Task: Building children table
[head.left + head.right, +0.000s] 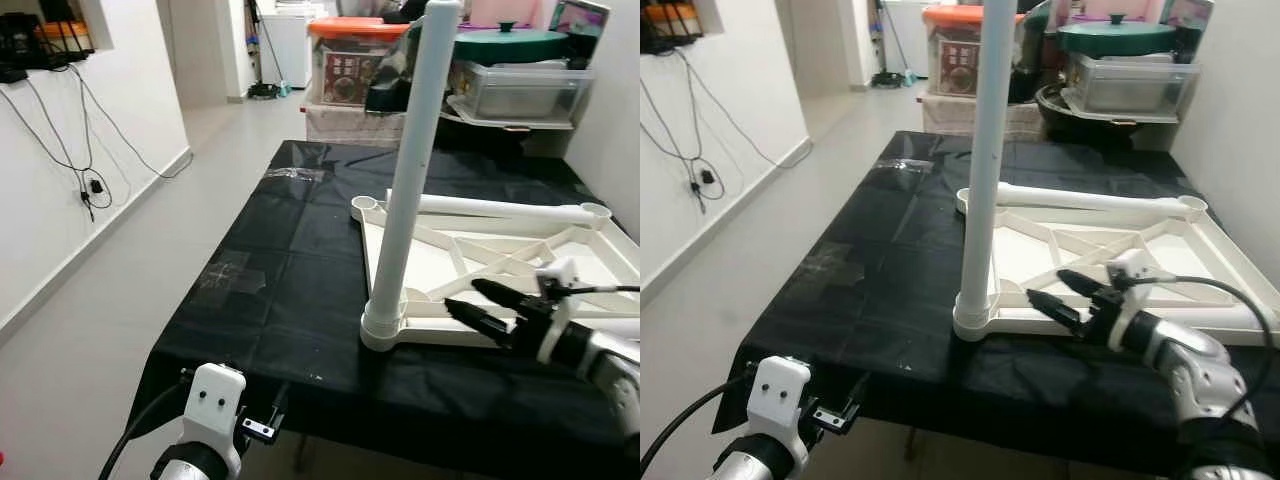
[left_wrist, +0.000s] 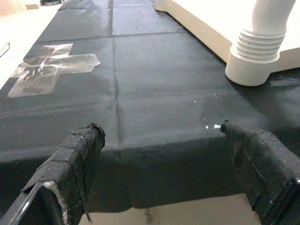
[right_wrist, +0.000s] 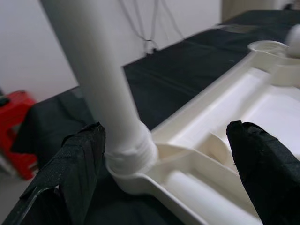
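Standing upright in the near-left corner socket of the upturned white tabletop (image 1: 560,262), 1 white table leg (image 1: 410,170) rises tall and leans very slightly, its ribbed collar (image 2: 260,43) seated in the round corner boss. The main risk, as I judge it, is that this leg is not fully home: a sideways nudge from the right end effector (image 1: 478,303) could tip it or pry it out, and a push low on the frame could slide the whole tabletop across the slick black cloth (image 1: 270,260) toward the near edge. The tabletop lies underside up, showing a raised rim, diagonal bracing ribs and open round sockets at the far corners; a second white leg (image 1: 500,207) lies flat along its far rim, not yet fitted. Everything is pale matte plastic, light-looking and easy to shift. It sits on the right half of the cloth-covered surface, its near-left corner not far from the front edge. The right end effector hovers just beside the base of the standing leg, fingers apart, holding nothing. The left end effector (image 2: 164,154) hangs low at the front edge of the surface, its fingers spread wide and empty, well apart from the leg. Clear tape patches (image 1: 228,274) mark the cloth on the left. Beyond the surface stand storage boxes (image 1: 350,60) and a plastic bin (image 1: 520,90).
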